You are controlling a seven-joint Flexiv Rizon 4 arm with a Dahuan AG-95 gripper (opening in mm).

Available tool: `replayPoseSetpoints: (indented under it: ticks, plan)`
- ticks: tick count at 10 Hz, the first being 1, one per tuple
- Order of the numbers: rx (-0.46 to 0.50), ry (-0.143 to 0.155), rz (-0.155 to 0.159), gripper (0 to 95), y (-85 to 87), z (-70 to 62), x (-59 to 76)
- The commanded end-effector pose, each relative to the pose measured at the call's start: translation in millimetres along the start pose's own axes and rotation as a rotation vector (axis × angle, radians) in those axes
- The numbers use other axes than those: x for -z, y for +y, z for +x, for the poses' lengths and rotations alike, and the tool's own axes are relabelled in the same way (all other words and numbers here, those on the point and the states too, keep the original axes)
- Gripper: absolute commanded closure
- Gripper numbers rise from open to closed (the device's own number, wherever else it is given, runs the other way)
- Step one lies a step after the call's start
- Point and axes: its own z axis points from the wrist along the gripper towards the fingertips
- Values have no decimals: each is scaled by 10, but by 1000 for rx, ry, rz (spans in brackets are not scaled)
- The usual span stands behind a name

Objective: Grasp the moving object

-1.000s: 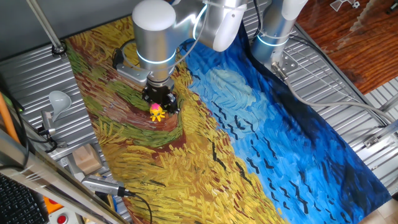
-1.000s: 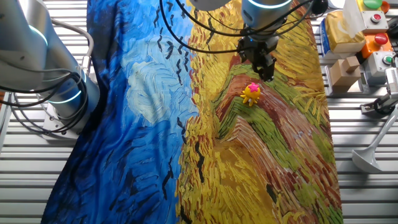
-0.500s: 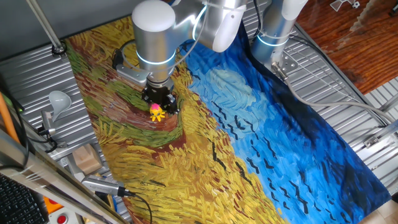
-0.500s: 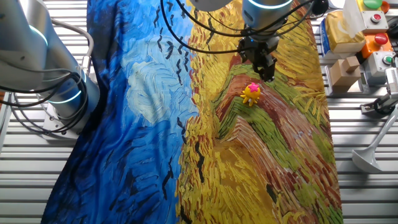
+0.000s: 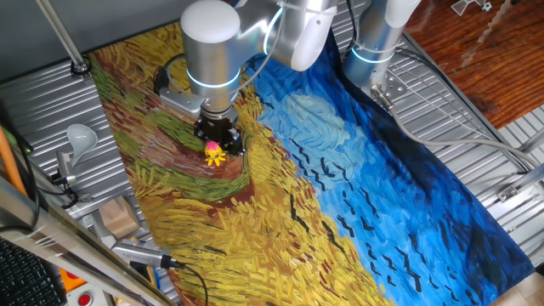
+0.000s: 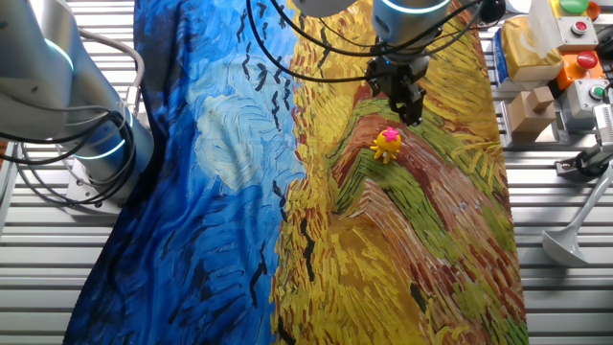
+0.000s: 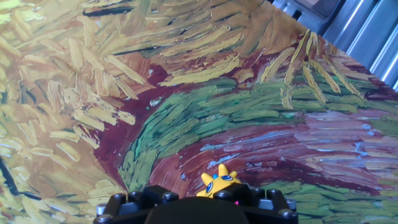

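On the brown swirl of the painted wheat-field cloth [image 5: 280, 212], in one fixed view, the tiny plastic toy with round pink top and spiky yellow legs [image 5: 213, 154] sits just beside the black two-finger gripper [image 5: 223, 138], at its tip. Whether the fingers are spread I cannot tell; the toy looks ungripped.

From the other fixed view, the toy [image 6: 387, 145] lies apart from the gripper [image 6: 409, 107], on a flat part of the soft cloth [image 6: 412, 240].

Along the hand view, yellow spikes [image 7: 217, 181] peek over the dark studded gripper housing [image 7: 193, 205]; the fingertips are hidden. Risks, as I judge them: the toy creeps off before closing, hard fingers flick so light a piece aside, or they pinch cloth, whose yellow strokes resemble the legs.
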Motion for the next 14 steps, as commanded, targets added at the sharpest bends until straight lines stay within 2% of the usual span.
replayPoseSetpoints:
  ticks: [1,4,6,8,12,14]
  plan:
    - [-115,70,-83,950,182,-96,412]
    - [-141,63,-87,950,239,-146,412]
    - [-136,72,-80,950,224,-129,442]
    - [-111,70,-83,950,131,-95,444]
    - [-40,82,-94,950,-258,-35,387]
    - [-75,86,-95,950,-266,-17,361]
